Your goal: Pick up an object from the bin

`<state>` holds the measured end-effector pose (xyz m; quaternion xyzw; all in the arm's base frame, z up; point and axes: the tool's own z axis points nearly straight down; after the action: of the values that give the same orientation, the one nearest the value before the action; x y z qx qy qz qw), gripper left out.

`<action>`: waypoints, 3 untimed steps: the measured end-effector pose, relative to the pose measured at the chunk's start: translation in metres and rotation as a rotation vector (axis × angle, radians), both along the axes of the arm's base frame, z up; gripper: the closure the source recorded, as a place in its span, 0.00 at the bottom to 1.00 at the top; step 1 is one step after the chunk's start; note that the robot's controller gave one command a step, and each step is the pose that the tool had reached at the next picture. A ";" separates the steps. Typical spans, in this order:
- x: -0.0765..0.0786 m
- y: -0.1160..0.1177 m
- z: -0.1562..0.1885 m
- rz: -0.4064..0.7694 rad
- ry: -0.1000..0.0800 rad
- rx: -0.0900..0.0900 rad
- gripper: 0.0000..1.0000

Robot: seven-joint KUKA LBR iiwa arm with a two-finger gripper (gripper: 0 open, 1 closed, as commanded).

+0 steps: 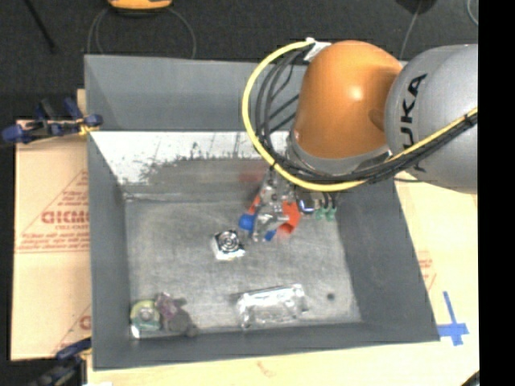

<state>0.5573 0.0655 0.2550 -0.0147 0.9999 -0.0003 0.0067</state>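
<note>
Bin (106, 248) holds a small round silver metal piece (228, 244) mid-floor, a clear plastic packet (272, 305) near the front wall, and a green-and-purple toy lump (161, 316) in the front-left corner. Arm (346, 95) reaches in from the right, with the gripper (264, 225) low, just beside the silver piece on its back-right side. Can't tell how far the gripper is open or whether it grips anything.

Grey metal bin (109, 240), round silver piece (228, 244) mid-floor, clear packet (272, 305), purple toy (165, 314)
</note>
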 end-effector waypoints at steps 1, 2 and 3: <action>0.021 -0.024 -0.114 -0.051 0.017 0.001 1.00; 0.023 -0.023 -0.109 -0.050 0.010 0.002 0.00; 0.052 0.022 -0.182 0.121 0.005 -0.002 0.00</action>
<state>0.6095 0.0874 0.0735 -0.0753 0.9971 -0.0009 0.0043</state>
